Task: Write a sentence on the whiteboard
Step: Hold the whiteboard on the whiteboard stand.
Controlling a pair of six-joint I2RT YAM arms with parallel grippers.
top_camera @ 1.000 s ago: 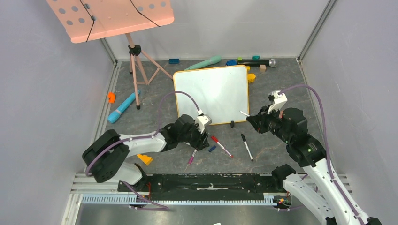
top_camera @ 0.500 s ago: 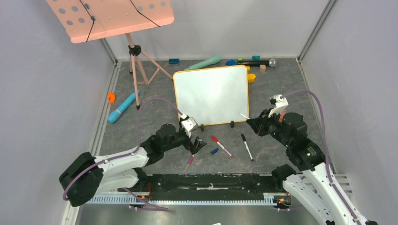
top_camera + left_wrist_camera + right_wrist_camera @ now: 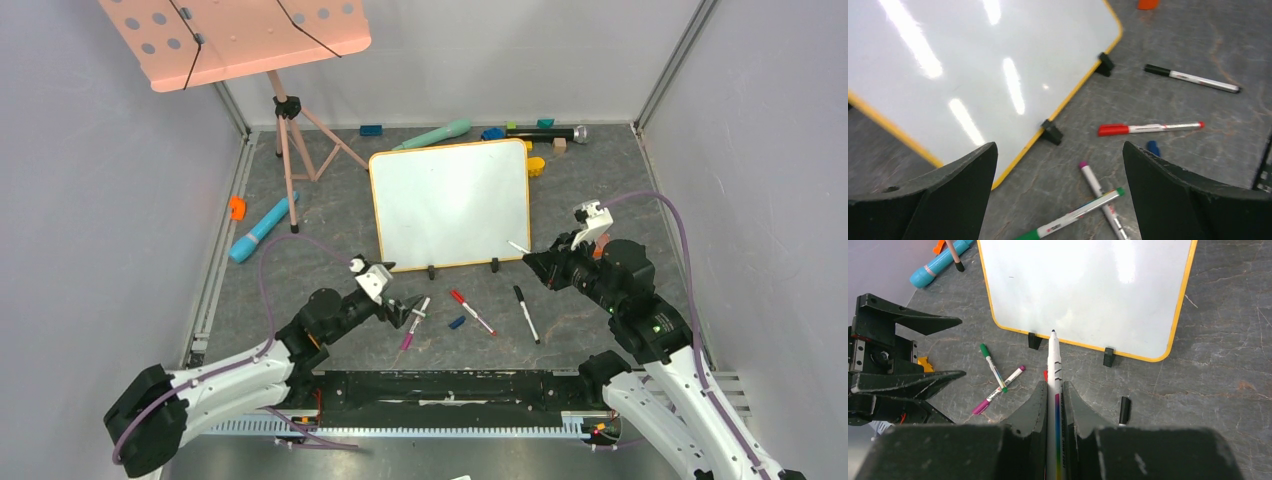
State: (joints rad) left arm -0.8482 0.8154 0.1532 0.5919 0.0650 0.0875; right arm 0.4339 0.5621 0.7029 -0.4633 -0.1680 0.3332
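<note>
The whiteboard (image 3: 450, 200) is seen on the grey tabletop (image 3: 580, 165), in the middle and towards the far side. Its thin orange-yellow frame is rounded at the corners, and 2 black clip feet (image 3: 431, 271) are fixed to its near edge. Its surface is shown plain white, with streaks of reflected light in the left wrist view. The board leans back and does not lie flat.

The left fingers (image 3: 948, 200) are spread fully wide and nothing is held between them. They are held low over the tabletop, just in front of the board's near left corner. Between them, in the left wrist view, a green-capped marker (image 3: 1073, 215) and a purple-capped marker (image 3: 1096, 187) are seen crossed over each other on the tabletop. A red-capped marker (image 3: 1148, 128), a small blue cap (image 3: 1153, 148) and a black-capped marker (image 3: 1193, 81) are laid further to the right, all apart from the board.

The right fingers (image 3: 1030, 412) are closed tightly on a white marker (image 3: 1054, 365) with a rainbow stripe along its barrel. Its dark tip is pointed at the board's near edge, between the 2 clip feet in the right wrist view. Whether the tip touches the board cannot be told.

A pink perforated music-stand tray (image 3: 235, 35) on a tripod (image 3: 290, 140) is placed at the far left, and a teal cylinder (image 3: 262, 228) is laid on the tabletop near the tripod's feet
</note>
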